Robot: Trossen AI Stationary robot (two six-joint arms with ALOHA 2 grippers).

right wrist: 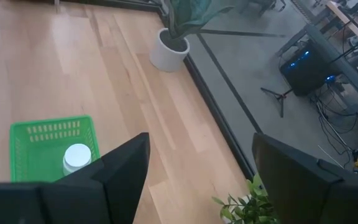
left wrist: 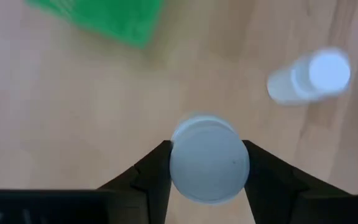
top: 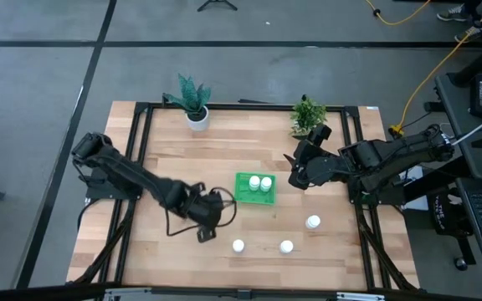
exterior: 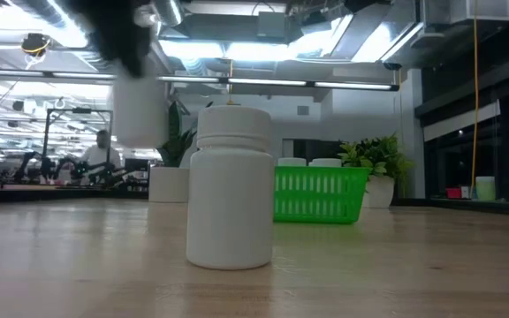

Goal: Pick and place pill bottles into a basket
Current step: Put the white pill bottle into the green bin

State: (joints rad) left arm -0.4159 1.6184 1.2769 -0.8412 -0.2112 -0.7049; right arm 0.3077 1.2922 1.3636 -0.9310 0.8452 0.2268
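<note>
My left gripper [top: 207,222] is shut on a white pill bottle [left wrist: 209,160] above the wood table, left of and nearer than the green basket [top: 255,189]. The low view shows this bottle [exterior: 140,108] raised off the table. Two bottles [top: 260,183] stand in the basket. Three more bottles stand on the table on their bases: near the front [top: 238,246], beside it [top: 286,247] and farther right [top: 312,221]. My right gripper [top: 294,176] is open and empty, just right of the basket, and its wrist view looks down on the basket [right wrist: 48,149]. My left gripper pinches the bottle by two opposite sides just below its round cap [left wrist: 209,158], one finger [left wrist: 155,171] on each side. The fingers come from above, pointing down. The bottle is upright and lifted clear of the table.
Two potted plants stand at the table's far edge, one in a white pot [top: 196,117] and one farther right [top: 308,115]. A black frame [top: 141,125] runs around the tabletop. Bare wood lies at the near left and between the basket and the plants.
</note>
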